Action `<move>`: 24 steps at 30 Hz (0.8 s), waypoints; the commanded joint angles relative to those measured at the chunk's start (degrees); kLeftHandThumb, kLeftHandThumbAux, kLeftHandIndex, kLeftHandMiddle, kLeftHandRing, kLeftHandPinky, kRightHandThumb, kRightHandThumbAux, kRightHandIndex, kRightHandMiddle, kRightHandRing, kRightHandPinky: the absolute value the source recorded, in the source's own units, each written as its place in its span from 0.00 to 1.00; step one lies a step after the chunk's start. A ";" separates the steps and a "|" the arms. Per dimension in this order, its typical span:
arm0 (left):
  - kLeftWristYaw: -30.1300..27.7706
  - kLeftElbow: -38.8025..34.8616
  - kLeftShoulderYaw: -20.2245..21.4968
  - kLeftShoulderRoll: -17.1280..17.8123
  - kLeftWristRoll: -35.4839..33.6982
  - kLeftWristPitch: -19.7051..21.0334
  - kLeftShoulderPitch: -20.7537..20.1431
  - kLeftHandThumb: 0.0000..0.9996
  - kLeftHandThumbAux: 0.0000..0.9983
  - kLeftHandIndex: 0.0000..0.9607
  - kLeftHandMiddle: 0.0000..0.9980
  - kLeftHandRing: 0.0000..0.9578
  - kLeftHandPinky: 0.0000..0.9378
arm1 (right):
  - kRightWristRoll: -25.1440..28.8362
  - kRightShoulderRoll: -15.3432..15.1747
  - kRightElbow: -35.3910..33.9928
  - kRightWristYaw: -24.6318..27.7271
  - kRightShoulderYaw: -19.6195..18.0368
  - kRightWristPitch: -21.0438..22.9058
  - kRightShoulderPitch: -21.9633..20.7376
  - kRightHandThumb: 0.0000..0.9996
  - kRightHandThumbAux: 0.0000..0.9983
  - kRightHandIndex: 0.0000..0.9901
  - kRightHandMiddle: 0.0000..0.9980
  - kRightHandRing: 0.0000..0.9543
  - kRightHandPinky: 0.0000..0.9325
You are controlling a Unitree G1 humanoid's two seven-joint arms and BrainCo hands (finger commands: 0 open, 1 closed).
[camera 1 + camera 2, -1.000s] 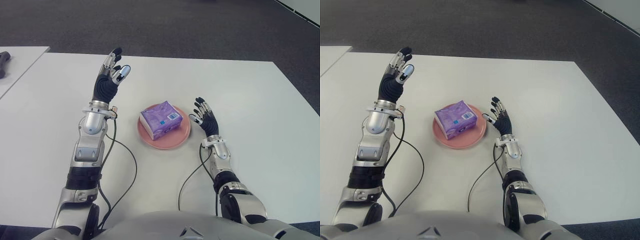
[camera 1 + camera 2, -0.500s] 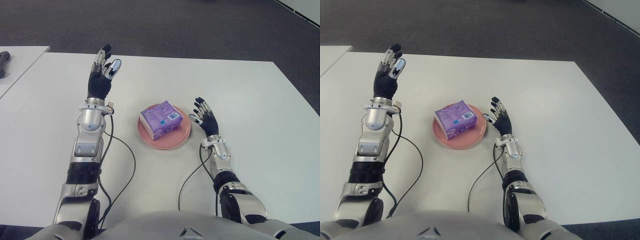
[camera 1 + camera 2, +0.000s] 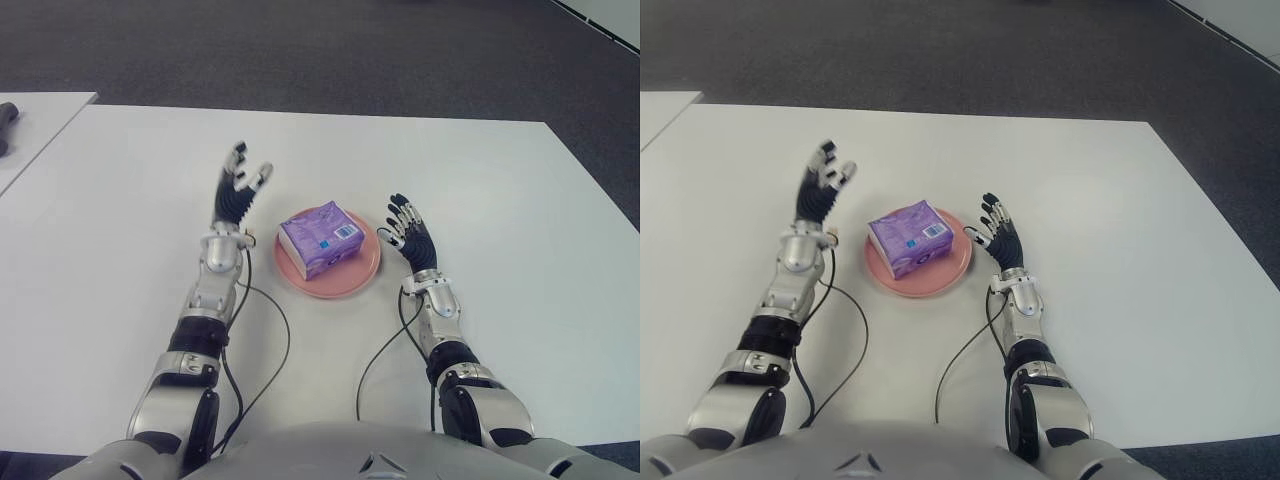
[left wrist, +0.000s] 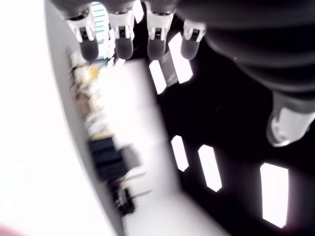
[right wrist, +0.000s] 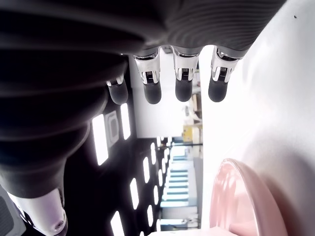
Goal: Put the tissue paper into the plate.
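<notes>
A purple tissue pack [image 3: 320, 238] lies on the pink plate [image 3: 358, 280] at the middle of the white table [image 3: 500, 190]. My left hand [image 3: 240, 190] is just left of the plate with its fingers spread and nothing in them. Just right of the plate is my right hand [image 3: 408, 228], also open and empty. In the right wrist view the plate's rim [image 5: 241, 196] shows close to the straight fingers [image 5: 183, 88].
A second white table [image 3: 40, 120] stands at the far left with a dark object [image 3: 6, 122] on it. Dark carpet [image 3: 350, 50] lies beyond the table's far edge. Black cables [image 3: 262, 350] run from both wrists across the near part of the table.
My left arm has come down and moved right, from raised over the table's left part to close beside the plate. The right hand and the tissue pack have not moved.
</notes>
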 commanded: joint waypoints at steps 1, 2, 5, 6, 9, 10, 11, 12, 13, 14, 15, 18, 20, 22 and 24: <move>-0.59 3.36 -0.57 1.96 1.11 -1.85 0.10 0.00 0.47 0.00 0.00 0.00 0.00 | 1.00 0.95 4.52 -0.24 -0.61 0.01 7.22 0.08 0.71 0.04 0.02 0.00 0.05; -0.39 3.92 -0.70 2.10 1.31 -2.30 0.36 0.00 0.48 0.00 0.00 0.00 0.00 | 0.98 0.97 4.50 -0.26 -0.60 0.00 7.23 0.08 0.71 0.04 0.02 0.00 0.05; -0.01 8.54 -0.86 2.70 1.38 -4.61 0.80 0.00 0.49 0.00 0.00 0.00 0.00 | 0.96 1.00 4.48 -0.30 -0.57 -0.02 7.25 0.08 0.71 0.04 0.02 0.00 0.05; -0.01 9.94 -0.81 2.84 1.27 -5.20 0.60 0.00 0.49 0.00 0.00 0.00 0.00 | 0.96 1.01 4.48 -0.30 -0.57 -0.02 7.26 0.08 0.71 0.04 0.02 0.00 0.05; -0.15 15.46 -0.49 3.14 0.61 -7.45 -0.89 0.00 0.49 0.00 0.00 0.00 0.00 | 0.96 1.01 4.48 -0.31 -0.56 -0.03 7.26 0.08 0.71 0.04 0.02 0.00 0.05; -0.06 17.12 -0.43 3.12 0.47 -8.14 -1.44 0.00 0.49 0.00 0.00 0.00 0.00 | 0.96 1.01 4.47 -0.31 -0.56 -0.03 7.26 0.08 0.71 0.04 0.02 0.00 0.05; 0.17 18.91 -0.34 3.02 0.35 -8.86 -2.14 0.00 0.49 0.00 0.00 0.00 0.00 | 0.96 1.01 4.47 -0.31 -0.56 -0.02 7.26 0.08 0.71 0.04 0.02 0.00 0.05; 0.35 20.27 -0.27 2.97 0.27 -9.49 -2.69 0.00 0.49 0.00 0.00 0.00 0.00 | 0.96 1.01 4.47 -0.31 -0.56 -0.02 7.26 0.08 0.71 0.04 0.02 0.00 0.05; 0.48 21.24 -0.24 2.98 0.23 -10.05 -3.08 0.00 0.49 0.00 0.00 0.00 0.00 | 0.96 1.01 4.47 -0.31 -0.56 -0.02 7.26 0.08 0.71 0.04 0.02 0.00 0.05; 0.62 22.46 -0.13 3.00 0.12 -10.67 -3.62 0.00 0.49 0.00 0.00 0.00 0.00 | 0.90 1.07 4.47 -0.40 -0.52 -0.02 7.23 0.08 0.71 0.04 0.02 0.00 0.05; 1.25 23.46 -0.03 2.91 0.14 -11.73 -4.04 0.00 0.49 0.00 0.00 0.00 0.00 | 0.86 1.11 4.47 -0.46 -0.49 -0.02 7.21 0.08 0.71 0.04 0.02 0.00 0.05; 2.85 25.50 0.12 2.75 0.26 -14.63 -4.71 0.00 0.49 0.00 0.00 0.00 0.00 | 0.77 1.23 4.47 -0.61 -0.40 -0.05 7.22 0.08 0.71 0.04 0.02 0.00 0.05; 4.07 25.94 -0.08 2.52 0.66 -16.25 -4.83 0.00 0.49 0.00 0.00 0.00 0.00 | 0.75 1.26 4.45 -0.67 -0.36 -0.06 7.23 0.08 0.71 0.04 0.02 0.00 0.05; 5.73 23.94 -0.49 1.61 1.18 -17.36 -4.02 0.00 0.50 0.00 0.00 0.00 0.00 | 0.73 1.27 4.44 -0.72 -0.33 -0.07 7.24 0.08 0.71 0.04 0.02 0.00 0.05; 6.41 22.89 -0.58 1.09 1.04 -18.44 -3.28 0.00 0.50 0.00 0.00 0.00 0.00 | 0.73 1.28 4.45 -0.76 -0.29 -0.08 7.24 0.08 0.71 0.04 0.02 0.00 0.05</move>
